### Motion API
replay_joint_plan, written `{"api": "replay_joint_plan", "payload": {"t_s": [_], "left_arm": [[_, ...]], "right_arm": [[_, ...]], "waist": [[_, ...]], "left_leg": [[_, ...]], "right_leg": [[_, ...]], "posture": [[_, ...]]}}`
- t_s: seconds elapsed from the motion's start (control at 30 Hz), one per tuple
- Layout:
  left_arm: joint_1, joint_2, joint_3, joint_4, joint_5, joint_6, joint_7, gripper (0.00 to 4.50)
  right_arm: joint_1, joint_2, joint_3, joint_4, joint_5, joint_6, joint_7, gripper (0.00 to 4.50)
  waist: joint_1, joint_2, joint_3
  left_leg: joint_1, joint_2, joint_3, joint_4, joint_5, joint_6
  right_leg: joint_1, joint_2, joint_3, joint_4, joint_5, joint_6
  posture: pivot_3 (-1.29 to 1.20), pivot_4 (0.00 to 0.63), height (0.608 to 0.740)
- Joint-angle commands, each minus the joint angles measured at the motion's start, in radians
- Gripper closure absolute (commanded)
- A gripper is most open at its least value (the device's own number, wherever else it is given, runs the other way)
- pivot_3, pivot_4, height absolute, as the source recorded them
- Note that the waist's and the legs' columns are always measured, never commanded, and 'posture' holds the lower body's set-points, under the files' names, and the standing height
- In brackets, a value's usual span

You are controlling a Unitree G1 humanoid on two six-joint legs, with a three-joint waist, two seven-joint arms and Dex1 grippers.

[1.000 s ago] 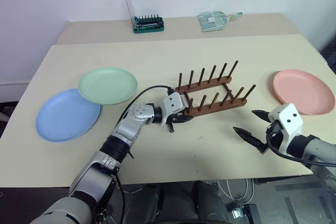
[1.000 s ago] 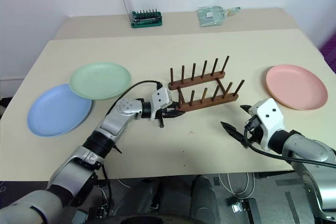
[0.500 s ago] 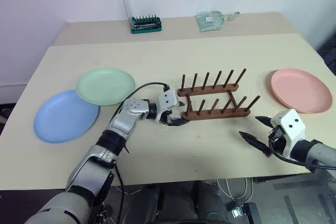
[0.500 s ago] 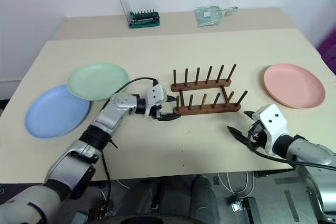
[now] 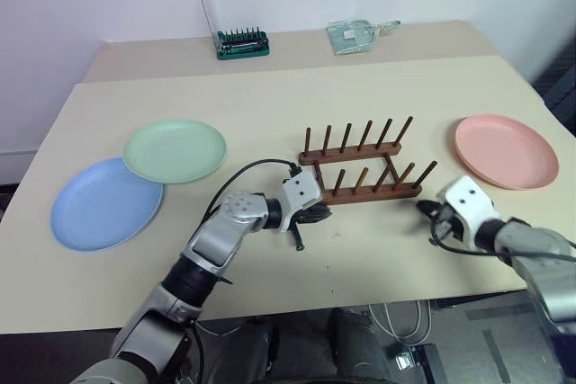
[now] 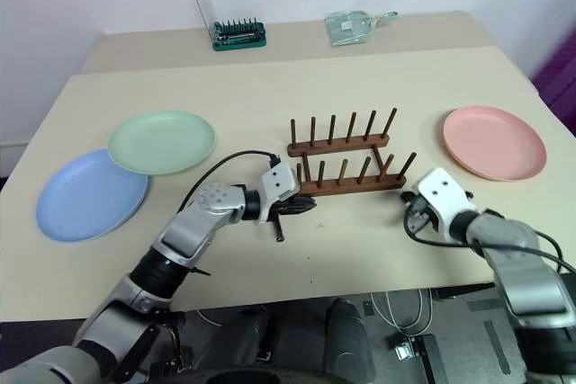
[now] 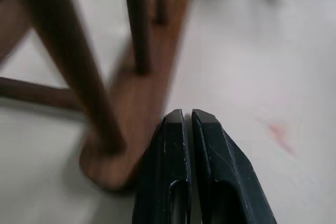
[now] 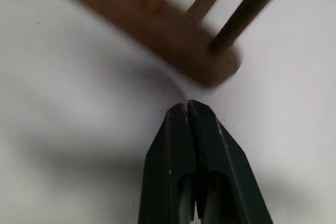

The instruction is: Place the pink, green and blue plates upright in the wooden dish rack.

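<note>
The wooden dish rack stands empty mid-table, its two peg rows running left to right. My left gripper is shut and empty, tips beside the left end of the rack's near bar. My right gripper is also shut and empty, its tips just short of the near bar's right end. The green plate lies flat at the left, its edge over the blue plate. At the right the pink plate lies flat.
A green screwdriver-bit holder and a clear plastic bag sit on the back table by the wall. A black cable loops over my left forearm. Bare tabletop lies in front of the rack.
Both grippers have shut. The rack has swung from slanted to nearly parallel with the table's front edge. My right gripper has moved in to the rack's right end.
</note>
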Motion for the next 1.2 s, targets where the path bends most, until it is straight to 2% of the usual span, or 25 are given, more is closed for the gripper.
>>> {"api": "replay_joint_plan", "payload": {"t_s": [0.03,0.27,0.37,0.47,0.53,0.63,0.77,0.93,1.03,1.13,1.2], "left_arm": [[-0.024,-0.025,0.034,0.097,0.064,-0.01,0.143,4.25],[-0.046,-0.046,0.058,0.148,0.053,-0.056,0.197,4.25],[-0.036,-0.036,0.055,0.132,0.045,-0.065,0.179,4.25],[0.002,-0.008,0.05,0.039,-0.007,-0.091,0.089,4.25],[0.03,0.015,0.053,-0.035,-0.052,-0.098,0.026,4.25],[0.048,0.042,0.087,-0.124,-0.146,-0.06,-0.056,4.25],[0.038,0.064,0.106,-0.156,-0.185,-0.039,-0.092,4.25],[0.022,0.074,0.103,-0.17,-0.197,-0.038,-0.104,4.25],[0.02,0.074,0.1,-0.179,-0.197,-0.035,-0.097,4.25],[0.026,0.076,0.103,-0.193,-0.2,-0.026,-0.092,4.25],[0.037,0.083,0.103,-0.209,-0.2,-0.019,-0.088,4.25]], "right_arm": [[-0.07,0.021,0.044,0.097,-0.059,-0.039,-0.031,4.48],[-0.174,0.044,0.071,0.195,-0.096,-0.096,-0.044,4.48],[-0.175,0.032,0.043,0.19,-0.078,-0.088,-0.026,4.48],[-0.126,-0.029,-0.031,0.141,-0.07,-0.092,-0.008,3.76],[-0.104,-0.062,-0.099,0.116,-0.073,-0.088,-0.029,2.86],[-0.07,-0.127,-0.136,0.143,-0.122,-0.12,-0.043,1.29],[-0.075,-0.165,-0.112,0.235,-0.17,-0.15,-0.057,1.29],[-0.164,-0.158,-0.05,0.427,-0.231,-0.213,-0.099,1.29],[-0.218,-0.144,-0.022,0.538,-0.246,-0.267,-0.116,2.1],[-0.251,-0.141,-0.011,0.599,-0.255,-0.327,-0.141,3.64],[-0.256,-0.141,-0.013,0.61,-0.249,-0.352,-0.143,4.49]], "waist": [[0.002,-0.001,0.0],[-0.002,-0.001,-0.001],[-0.001,-0.001,-0.001],[0.0,0.0,-0.001],[0.001,0.0,-0.001],[0.001,0.0,-0.001],[-0.001,0.0,0.0],[-0.005,0.001,0.0],[-0.002,0.001,0.0],[0.0,0.001,0.0],[-0.001,0.001,0.0]], "left_leg": [[0.003,0.0,0.0,0.0,-0.001,0.001],[0.003,0.0,-0.001,-0.001,0.002,-0.004],[0.003,0.0,-0.001,-0.001,0.002,-0.004],[0.002,0.0,-0.001,-0.001,0.002,-0.004],[0.001,0.0,-0.001,-0.002,0.002,-0.004],[-0.001,-0.001,0.0,-0.002,0.002,-0.004],[0.001,0.0,0.0,-0.002,-0.001,0.0],[0.001,0.0,0.001,-0.002,0.0,-0.001],[0.001,0.0,0.001,-0.002,0.001,-0.003],[0.001,-0.001,0.001,-0.002,0.002,-0.004],[0.001,-0.001,0.001,-0.002,0.002,-0.004]], "right_leg": [[0.003,0.0,0.0,0.0,0.0,0.0],[0.002,0.0,0.0,0.001,0.0,0.0],[0.002,0.0,0.0,0.001,0.0,0.0],[0.001,0.0,0.0,0.001,0.0,0.0],[0.0,0.0,0.0,0.001,0.0,0.0],[-0.002,-0.001,0.0,0.0,0.0,0.0],[-0.001,0.0,0.0,0.001,-0.001,0.0],[-0.001,0.0,0.001,0.0,-0.001,0.0],[0.0,0.0,0.001,0.0,-0.001,0.0],[0.0,0.0,0.001,0.0,-0.001,0.0],[-0.001,-0.001,0.001,0.0,-0.001,0.0]], "posture": [[0.0,0.15,0.74],[0.0,0.15,0.74],[0.0,0.15,0.74],[0.0,0.15,0.74],[0.0,0.15,0.74],[0.0,0.15,0.74],[0.0,0.15,0.74],[0.0,0.15,0.74],[0.0,0.15,0.74],[0.0,0.15,0.74],[0.0,0.15,0.74]]}}
